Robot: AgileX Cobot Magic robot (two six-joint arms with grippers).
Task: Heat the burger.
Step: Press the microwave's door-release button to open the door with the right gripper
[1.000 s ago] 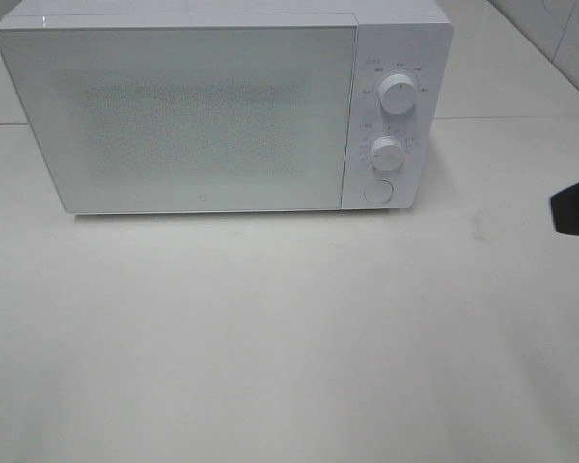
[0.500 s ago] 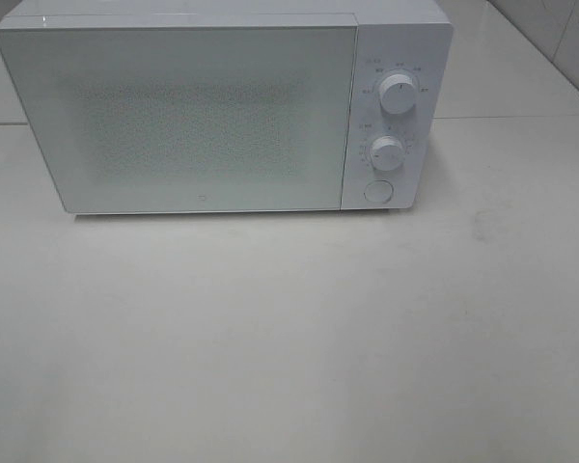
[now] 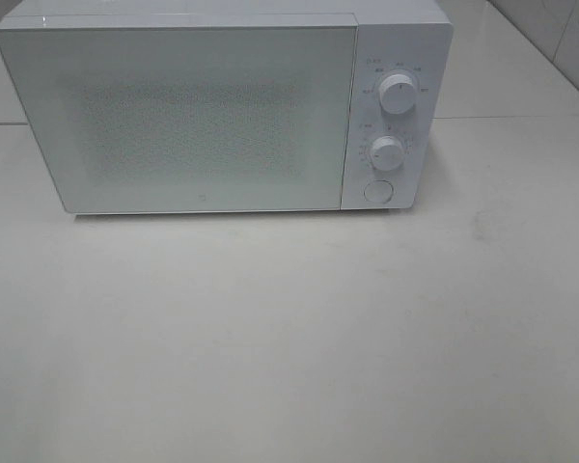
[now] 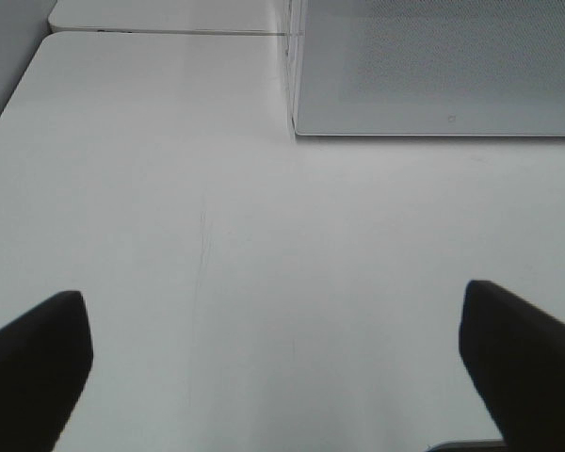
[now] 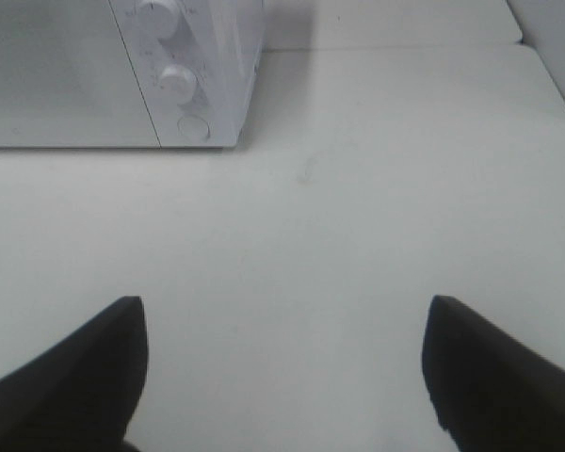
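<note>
The burger is out of view in every frame. A white microwave (image 3: 222, 106) stands at the back of the white table (image 3: 289, 328) with its door shut; it carries two round knobs (image 3: 397, 94) and a round button (image 3: 377, 191) on its right panel. Neither arm shows in the exterior high view. In the left wrist view my left gripper (image 4: 278, 363) is open over bare table, with the microwave's door corner (image 4: 433, 66) ahead of it. In the right wrist view my right gripper (image 5: 282, 367) is open over bare table, the microwave's control panel (image 5: 174, 80) ahead of it.
A seam (image 3: 511, 117) between table sections runs behind the microwave on the right. A tiled wall (image 3: 560, 39) rises at the back right. A faint scuff mark (image 3: 481, 220) lies on the table to the right of the microwave.
The dark tip of the right gripper at the right edge of the exterior high view has withdrawn out of that view. The microwave has not moved.
</note>
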